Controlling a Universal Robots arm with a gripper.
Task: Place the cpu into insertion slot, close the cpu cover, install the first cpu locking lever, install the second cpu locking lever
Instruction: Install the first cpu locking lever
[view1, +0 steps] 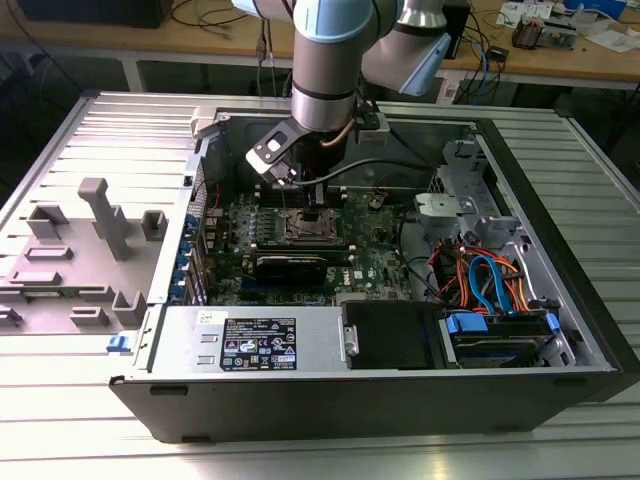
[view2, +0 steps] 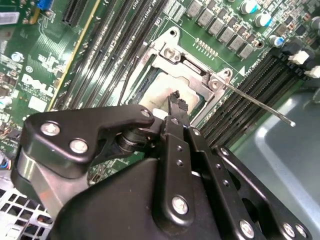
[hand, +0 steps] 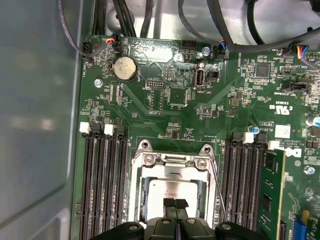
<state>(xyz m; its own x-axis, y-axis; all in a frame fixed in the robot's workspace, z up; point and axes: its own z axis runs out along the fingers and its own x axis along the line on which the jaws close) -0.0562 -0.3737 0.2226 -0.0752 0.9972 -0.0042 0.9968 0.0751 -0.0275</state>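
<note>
Silver-grey ribbed metal makes the table (view1: 110, 125) in the exterior view, and on it lies an open black computer case (view1: 380, 405) with the green motherboard (view1: 375, 265) inside. The arm comes down from above, and its gripper (view1: 315, 208) stands over the insertion slot (view1: 300, 230), which it partly hides. A shiny box with a label (view1: 250, 342) lies along the near wall, and orange and blue cables (view1: 490, 280) curl on the exterior view's right. In the second wrist view the matt black gripper (view2: 175, 100) with round screw heads covers much of the picture. Its thin fingertips (view2: 176, 104) are pressed together with nothing between them, just above the pale flat top of the cpu (view2: 159, 91). The cpu sits in the socket under the cpu cover (view2: 192, 70), a thin bright metal frame. A straight wire locking lever (view2: 260, 106) sticks out away from the socket, over the long black memory slots (view2: 250, 85). In the first wrist view the cpu (hand: 172, 187) shows smooth and square through the window of the cpu cover (hand: 172, 170); its near edge is hidden behind the gripper (hand: 175, 204), whose jaws are clenched and empty. The locking lever (hand: 216, 181) runs as a thin line beside the frame; if it is hooked I cannot tell. A round coin battery (hand: 124, 68) sits further up the board.
</note>
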